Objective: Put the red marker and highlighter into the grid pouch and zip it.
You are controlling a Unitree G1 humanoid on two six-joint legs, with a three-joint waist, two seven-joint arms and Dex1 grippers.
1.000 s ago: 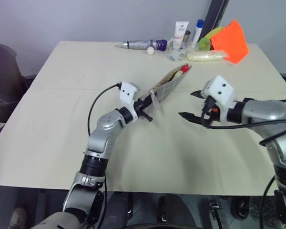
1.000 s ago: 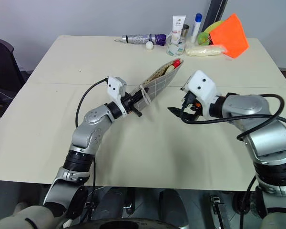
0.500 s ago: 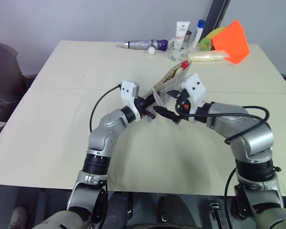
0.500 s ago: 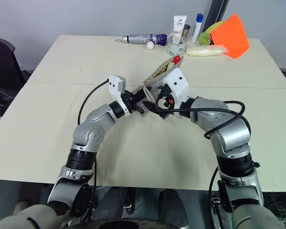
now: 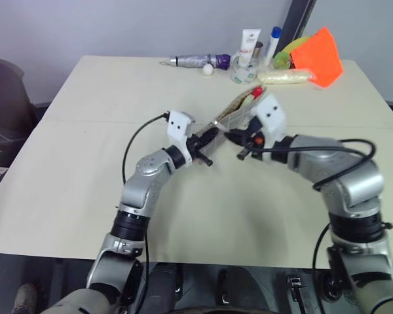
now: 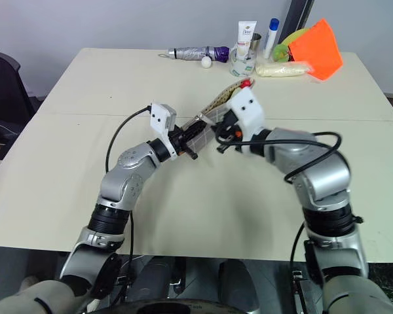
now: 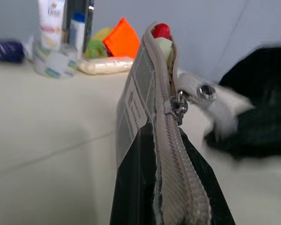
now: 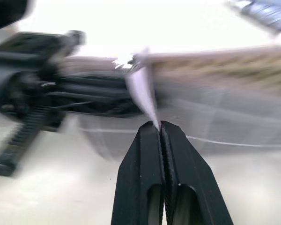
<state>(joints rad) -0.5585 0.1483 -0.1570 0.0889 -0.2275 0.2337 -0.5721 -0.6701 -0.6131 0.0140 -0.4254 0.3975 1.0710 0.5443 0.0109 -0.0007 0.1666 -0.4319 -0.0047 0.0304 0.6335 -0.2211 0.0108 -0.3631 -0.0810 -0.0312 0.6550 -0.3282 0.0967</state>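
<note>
The grid pouch (image 5: 230,118) hangs tilted above the table (image 5: 78,170), its open end at 1 o'clock, with the red marker (image 7: 160,30) and the highlighter (image 7: 163,46) poking out there. The left gripper (image 5: 206,145) is clamped on its lower end, as before. The right gripper (image 8: 160,129), wide open and well apart at 3 o'clock a second ago, has come in and pinched shut on the white zipper pull (image 8: 141,89).
</note>
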